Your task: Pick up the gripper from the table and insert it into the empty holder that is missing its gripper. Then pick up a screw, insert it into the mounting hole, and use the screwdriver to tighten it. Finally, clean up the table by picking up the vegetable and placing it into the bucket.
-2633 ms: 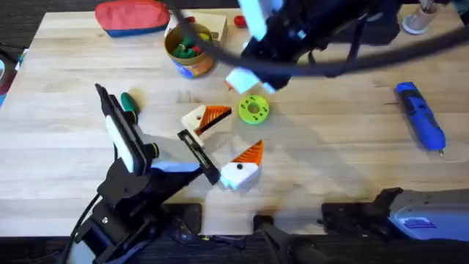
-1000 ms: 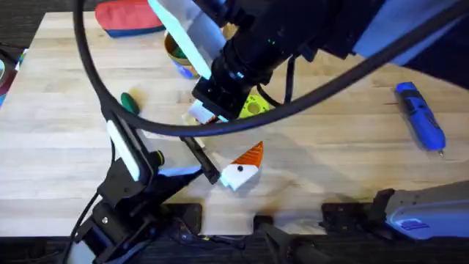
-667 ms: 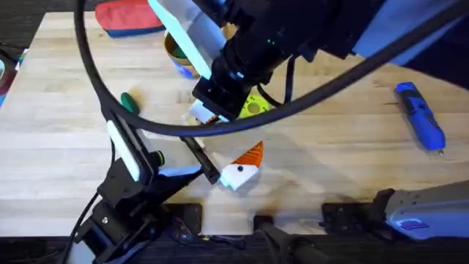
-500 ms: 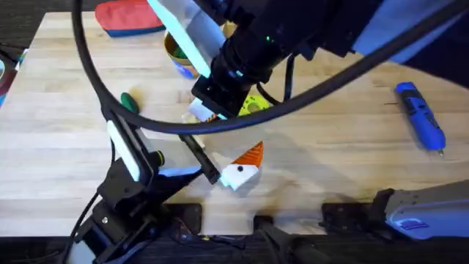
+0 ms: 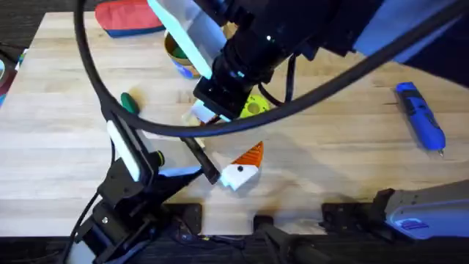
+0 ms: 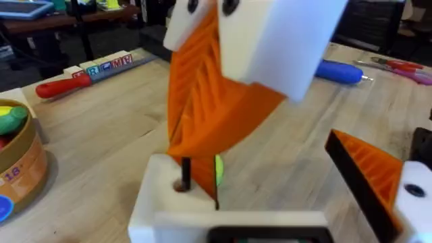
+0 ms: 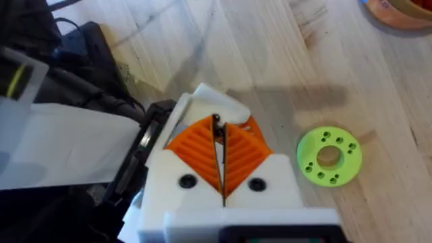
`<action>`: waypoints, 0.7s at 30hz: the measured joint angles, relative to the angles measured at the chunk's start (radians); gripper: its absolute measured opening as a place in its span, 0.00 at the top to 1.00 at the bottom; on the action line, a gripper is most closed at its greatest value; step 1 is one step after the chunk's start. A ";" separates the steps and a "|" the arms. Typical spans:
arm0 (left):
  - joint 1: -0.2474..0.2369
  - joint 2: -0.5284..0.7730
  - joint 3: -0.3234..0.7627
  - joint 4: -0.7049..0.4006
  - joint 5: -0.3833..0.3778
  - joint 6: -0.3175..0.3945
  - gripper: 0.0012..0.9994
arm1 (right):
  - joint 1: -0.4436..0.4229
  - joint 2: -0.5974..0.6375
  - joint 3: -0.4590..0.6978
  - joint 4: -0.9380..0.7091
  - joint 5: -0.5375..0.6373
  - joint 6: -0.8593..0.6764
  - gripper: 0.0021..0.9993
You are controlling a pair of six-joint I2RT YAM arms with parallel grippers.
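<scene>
A pale wooden desk [image 5: 330,169] carries everything. Nearest, the holder [image 5: 240,173] lies flat. Beyond it the right claw [image 7: 219,158], clenched with orange pads together, hangs over the cream gripper [image 7: 216,101]. The left claw's state I cannot tell. Farther off sits the vegetable [image 5: 130,102], the screwdriver [image 5: 421,117], and the bucket [image 5: 178,55].

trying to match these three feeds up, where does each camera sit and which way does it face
Overhead: above the arm bases, looking down and forward over the table; both arms show.
Left wrist: low, looking across at the blue driver; the right hand hangs ahead.
Right wrist: looking down past its own hand at the green disc.
Overhead shares that disc.
</scene>
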State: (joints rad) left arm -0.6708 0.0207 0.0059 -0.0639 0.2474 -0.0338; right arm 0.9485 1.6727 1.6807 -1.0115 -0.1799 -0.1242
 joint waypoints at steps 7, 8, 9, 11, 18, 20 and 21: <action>0.000 0.000 0.000 0.000 0.000 -0.001 0.01 | -0.001 0.030 0.002 0.006 0.003 -0.003 1.00; 0.000 0.000 0.000 0.000 0.000 -0.001 0.01 | -0.002 0.031 0.002 0.006 0.003 -0.003 1.00; 0.000 0.000 0.000 0.000 0.000 -0.001 0.01 | -0.002 0.032 0.002 0.006 0.003 -0.003 1.00; 0.000 0.000 0.000 0.000 0.000 0.000 0.01 | -0.002 0.031 0.003 0.006 0.003 -0.003 1.00; 0.000 0.000 0.000 0.000 0.000 0.000 0.01 | 0.012 0.031 0.003 0.006 0.003 -0.004 1.00; 0.000 0.000 0.000 0.000 0.000 0.000 0.01 | 0.020 0.032 0.003 0.006 0.003 -0.004 1.00; 0.000 0.000 0.000 0.000 0.000 0.000 0.01 | 0.023 0.032 0.003 0.006 0.003 -0.005 1.00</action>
State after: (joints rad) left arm -0.6708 0.0206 0.0059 -0.0639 0.2478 -0.0340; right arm 0.9715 1.7042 1.6840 -1.0058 -0.1764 -0.1289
